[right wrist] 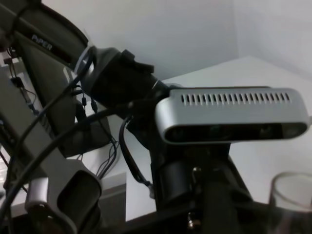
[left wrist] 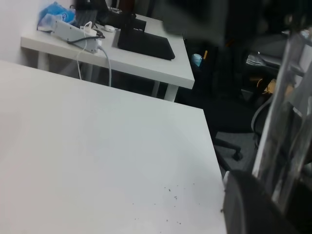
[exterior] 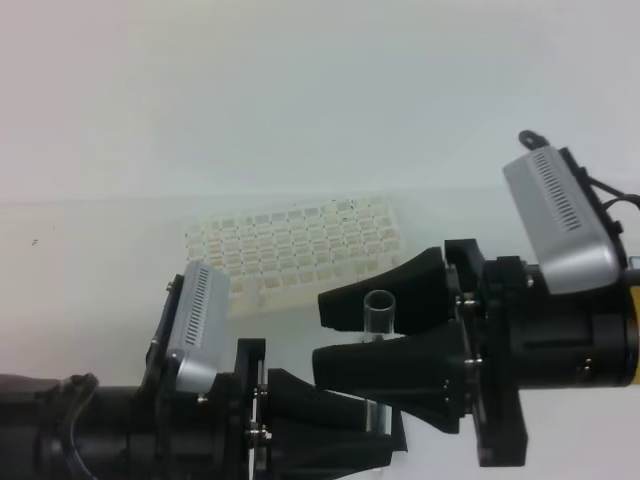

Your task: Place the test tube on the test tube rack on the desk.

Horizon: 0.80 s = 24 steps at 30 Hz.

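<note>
Slim clear glass test tube point(exterior: 379, 312) pinched upright by left gripper point(exterior: 377, 418), between spread right gripper point(exterior: 330, 336) jaws, risking slipping if released early before white gridded plastic test tube rack point(exterior: 300, 250).

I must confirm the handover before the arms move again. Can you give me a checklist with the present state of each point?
1. Left tool grips the tube near its bottom: ok, it is shut on it.
2. Tube stands upright, open rim on top: ok.
3. Right tool is open with the tube between its fingers: ok.
4. Right fingers touch the tube: cannot tell.
5. Rack sits on the desk behind the tools, holes up: ok.
6. Rack holes free for the tube: cannot tell, too blurred.
</note>
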### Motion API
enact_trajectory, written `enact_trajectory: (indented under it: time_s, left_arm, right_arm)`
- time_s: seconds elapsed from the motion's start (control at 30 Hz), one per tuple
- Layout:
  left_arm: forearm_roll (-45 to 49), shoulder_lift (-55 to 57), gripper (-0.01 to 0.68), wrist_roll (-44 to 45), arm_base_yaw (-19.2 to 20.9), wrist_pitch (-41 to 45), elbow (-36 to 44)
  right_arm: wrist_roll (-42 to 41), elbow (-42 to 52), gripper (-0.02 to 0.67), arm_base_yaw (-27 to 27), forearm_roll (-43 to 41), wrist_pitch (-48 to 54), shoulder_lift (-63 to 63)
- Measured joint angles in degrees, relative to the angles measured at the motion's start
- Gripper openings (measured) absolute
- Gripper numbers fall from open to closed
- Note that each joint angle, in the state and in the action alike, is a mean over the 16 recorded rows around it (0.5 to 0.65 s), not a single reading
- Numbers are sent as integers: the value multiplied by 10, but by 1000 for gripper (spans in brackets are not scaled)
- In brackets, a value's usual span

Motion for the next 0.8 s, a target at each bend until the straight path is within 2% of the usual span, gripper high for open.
enact_trajectory:
  time_s: [0.47,0.6,0.8]
  left_arm:
    - [0,0,42,-40,0,19,0]
    - [0,0,56,-70,0,24,0]
    - [0,0,163,-120,0,25,0]
  right_arm:
    - [-24,-15,126,15,7,-6,23]
    - [-18,-21,113,15,1,-5,23]
    - [-12,-26,113,16,-6,3,23]
